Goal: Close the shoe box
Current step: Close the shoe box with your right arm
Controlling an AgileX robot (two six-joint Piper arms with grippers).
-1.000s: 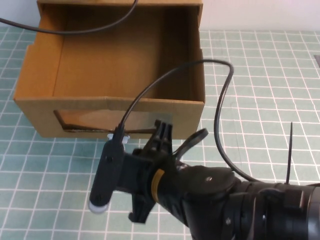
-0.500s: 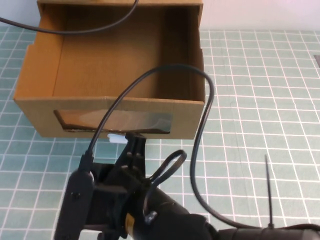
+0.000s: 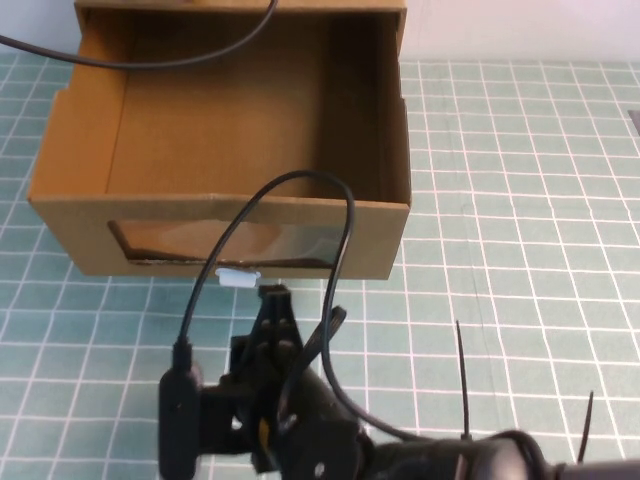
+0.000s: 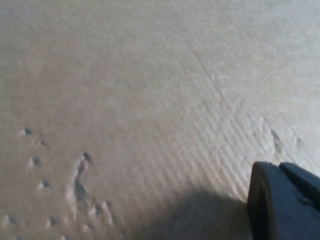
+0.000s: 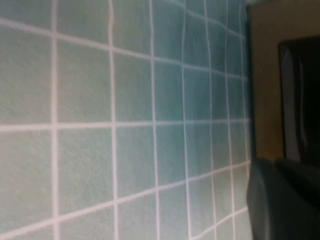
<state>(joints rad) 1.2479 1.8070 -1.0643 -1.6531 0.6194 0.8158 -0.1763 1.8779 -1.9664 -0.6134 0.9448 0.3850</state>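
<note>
The shoe box (image 3: 375,235) is a brown cardboard drawer pulled out toward me, with a clear window (image 3: 230,245) in its front and a small white pull tab (image 3: 238,275) at the bottom edge. My right gripper (image 3: 272,298) is shut and empty. It points at the box front, its tip just short of the tab and slightly to its right. The right wrist view shows the box front (image 5: 262,75) and the right gripper (image 5: 285,200) over the mat. My left gripper (image 4: 285,200) is shut and lies close against plain cardboard (image 4: 125,100).
A green gridded mat (image 3: 520,200) covers the table right of and in front of the box. The box's outer sleeve (image 3: 240,6) sits at the far edge. Black cables (image 3: 300,185) loop over the drawer's front and its far left corner.
My right arm has drawn back toward me and swung left. Its gripper tip went from the window's right end to just below the tab. The box has stayed put.
</note>
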